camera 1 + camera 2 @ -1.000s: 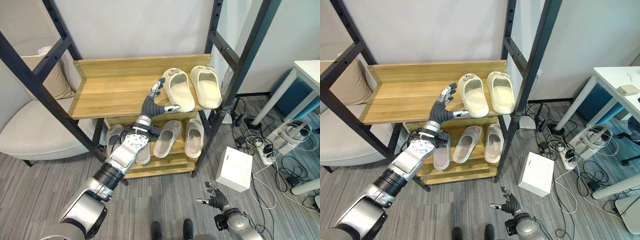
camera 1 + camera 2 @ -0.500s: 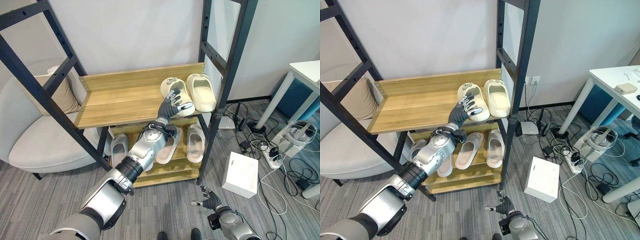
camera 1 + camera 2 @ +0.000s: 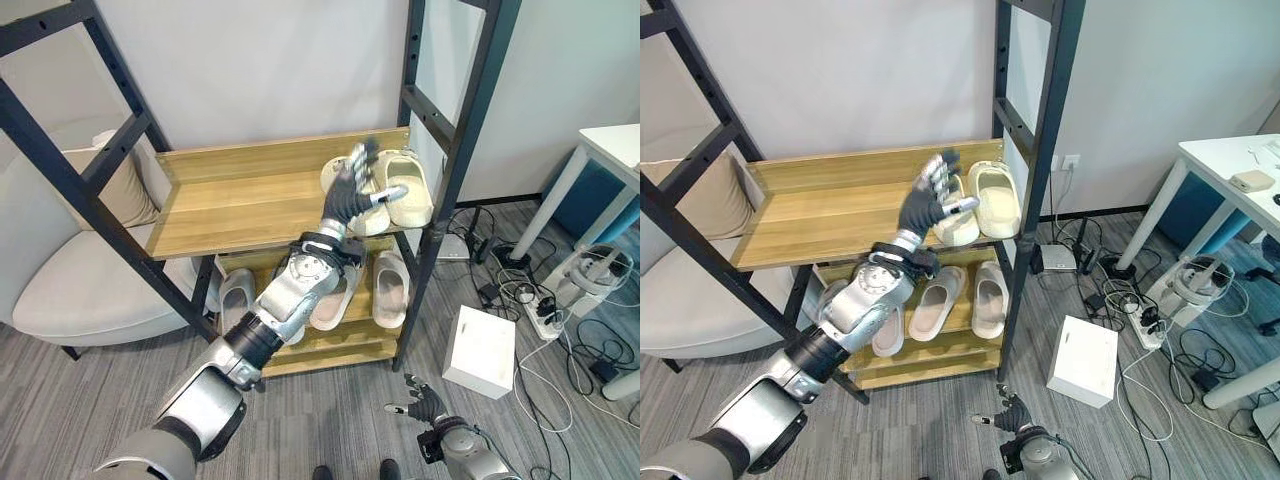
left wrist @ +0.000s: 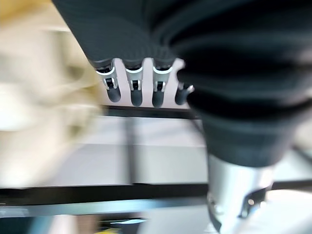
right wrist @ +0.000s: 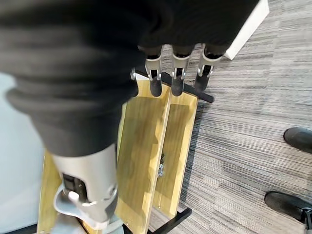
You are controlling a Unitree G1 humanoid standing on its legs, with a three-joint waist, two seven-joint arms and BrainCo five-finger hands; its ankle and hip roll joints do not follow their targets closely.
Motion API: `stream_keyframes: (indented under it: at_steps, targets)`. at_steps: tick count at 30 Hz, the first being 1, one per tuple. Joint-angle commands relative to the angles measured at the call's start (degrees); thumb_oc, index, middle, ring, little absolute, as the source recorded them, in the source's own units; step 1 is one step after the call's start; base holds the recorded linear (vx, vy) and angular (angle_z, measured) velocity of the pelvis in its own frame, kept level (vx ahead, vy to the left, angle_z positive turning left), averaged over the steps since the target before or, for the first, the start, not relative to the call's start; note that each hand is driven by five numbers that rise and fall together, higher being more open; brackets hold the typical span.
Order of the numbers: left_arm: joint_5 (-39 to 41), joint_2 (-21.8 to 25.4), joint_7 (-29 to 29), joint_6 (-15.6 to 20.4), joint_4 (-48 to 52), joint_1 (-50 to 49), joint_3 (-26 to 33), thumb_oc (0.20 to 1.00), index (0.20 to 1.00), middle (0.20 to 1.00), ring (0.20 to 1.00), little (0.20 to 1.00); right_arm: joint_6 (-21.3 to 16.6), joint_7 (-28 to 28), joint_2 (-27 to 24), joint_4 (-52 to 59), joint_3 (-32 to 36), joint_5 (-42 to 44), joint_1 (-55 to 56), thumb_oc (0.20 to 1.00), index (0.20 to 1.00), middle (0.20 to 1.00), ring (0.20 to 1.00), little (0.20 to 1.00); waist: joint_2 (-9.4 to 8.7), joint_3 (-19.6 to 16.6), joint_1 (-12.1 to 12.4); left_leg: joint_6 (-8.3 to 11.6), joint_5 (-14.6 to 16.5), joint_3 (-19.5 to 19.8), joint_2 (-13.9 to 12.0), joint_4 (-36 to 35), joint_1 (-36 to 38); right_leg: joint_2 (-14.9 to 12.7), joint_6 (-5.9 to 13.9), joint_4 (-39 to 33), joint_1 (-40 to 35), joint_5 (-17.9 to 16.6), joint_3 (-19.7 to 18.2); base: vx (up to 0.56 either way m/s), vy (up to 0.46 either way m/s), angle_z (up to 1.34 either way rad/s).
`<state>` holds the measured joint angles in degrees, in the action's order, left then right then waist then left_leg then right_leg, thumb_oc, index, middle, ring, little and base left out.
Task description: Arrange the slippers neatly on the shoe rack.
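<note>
On the upper shelf [image 3: 240, 195], left robot hand [image 3: 352, 190] (fingers spread, holding nothing) partly hides the inner slipper [image 3: 372, 212].

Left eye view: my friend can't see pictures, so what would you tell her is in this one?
The robot's left hand, fingers spread open, is raised in front of two cream slippers lying side by side at the right end of a wooden shoe rack's upper shelf. More slippers lie on the lower shelf, and the right hand hangs low over the grey floor.
</note>
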<state>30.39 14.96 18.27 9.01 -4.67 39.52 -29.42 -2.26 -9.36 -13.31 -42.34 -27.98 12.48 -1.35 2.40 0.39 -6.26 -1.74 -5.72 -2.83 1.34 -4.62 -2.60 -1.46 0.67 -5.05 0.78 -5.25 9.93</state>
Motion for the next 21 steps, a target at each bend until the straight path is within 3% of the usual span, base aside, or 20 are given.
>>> stream_keyframes:
  at_steps: [1,3,7,9,12,13,15,17,21]
  targets:
    - [0.5,1.2,-3.6,6.9,2.8,5.2,1.2,1.000,1.000,1.000,1.000,1.000,-3.3,0.0,1.5,0.1,3.0,0.7,-0.2,1.000,1.000,1.000,1.000,1.000,-2.73,0.4,1.0,1.53,10.8,3.5,-1.6,-0.4,3.6,-2.9,4.32,0.1,-4.4,10.5,2.6,-0.02,0.015,0.22]
    - [3.1,4.6,-12.1,6.9,13.0,2.2,-1.4,1.000,1.000,1.000,1.000,1.000,-3.1,0.9,1.8,-1.2,3.5,-0.2,0.5,1.000,1.000,1.000,1.000,1.000,-2.70,0.3,1.8,1.51,11.0,4.2,-1.6,-0.4,3.9,-3.0,4.37,0.1,-4.9,10.6,3.1,-0.01,0.026,0.23]
    - [7.3,8.8,-22.8,3.7,21.2,-1.2,-7.4,1.000,1.000,1.000,1.000,1.000,-2.6,2.1,2.9,-3.6,3.9,-1.5,0.1,1.000,1.000,1.000,1.000,1.000,-2.53,0.0,2.9,1.40,11.2,4.9,-1.5,-0.4,4.2,-3.0,4.26,0.1,-5.5,11.0,3.8,-0.01,0.022,0.13]
    - [8.8,10.1,-31.7,-1.7,17.4,-7.7,-16.7,1.000,1.000,1.000,1.000,1.000,-2.7,2.7,4.5,-7.4,2.5,-3.9,-2.2,1.000,1.000,1.000,1.000,1.000,-1.98,0.2,3.7,1.16,11.2,5.5,-1.4,-0.4,4.5,-2.9,4.13,0.1,-6.1,11.4,4.3,-0.03,0.039,0.08]
    - [2.5,10.4,-32.7,-3.1,9.7,-13.1,-19.2,1.000,1.000,1.000,1.000,1.000,-2.6,2.5,4.7,-8.7,2.2,-4.9,-2.9,1.000,1.000,1.000,1.000,1.000,-1.86,0.5,3.9,1.07,11.2,5.9,-1.4,-0.4,4.5,-2.8,3.94,0.1,-6.3,11.5,4.5,-0.03,0.012,0.01]
    - [0.2,8.0,-31.6,-4.5,0.9,-19.1,-18.3,1.000,1.000,1.000,1.000,1.000,-2.6,2.0,5.0,-9.0,2.3,-4.8,-3.4,1.000,1.000,1.000,1.000,1.000,-1.79,1.2,4.1,1.08,11.1,6.0,-1.4,-0.4,4.8,-2.7,3.71,0.1,-6.6,11.6,4.6,-0.05,0.011,0.04]
    - [-1.7,7.3,-30.2,-4.2,-2.3,-21.1,-17.4,1.000,1.000,1.000,1.000,1.000,-2.5,1.7,4.9,-9.0,2.4,-4.7,-3.6,1.000,1.000,1.000,1.000,1.000,-1.84,1.2,4.1,1.04,10.9,6.3,-1.3,-0.4,4.5,-2.8,3.65,0.1,-6.4,11.5,4.8,-0.04,0.005,0.07]
    - [-9.2,3.5,-25.2,-4.0,-16.9,-28.7,-12.9,1.000,1.000,1.000,1.000,1.000,-2.6,0.8,4.3,-9.0,3.1,-3.8,-3.8,1.000,1.000,1.000,1.000,1.000,-2.23,2.1,4.7,1.12,10.7,6.7,-1.5,-0.4,4.5,-2.6,3.17,0.1,-6.5,11.6,5.1,-0.05,-0.009,0.18]
    - [-15.5,0.2,-18.6,-2.9,-28.2,-32.7,-8.0,1.000,1.000,1.000,1.000,1.000,-3.1,-0.3,2.6,-6.7,3.7,-2.2,-2.4,1.000,1.000,1.000,1.000,1.000,-3.14,2.8,5.3,1.15,10.3,8.1,-1.2,-0.4,3.7,-2.7,2.74,0.1,-6.6,11.2,6.3,-0.04,-0.012,0.16]
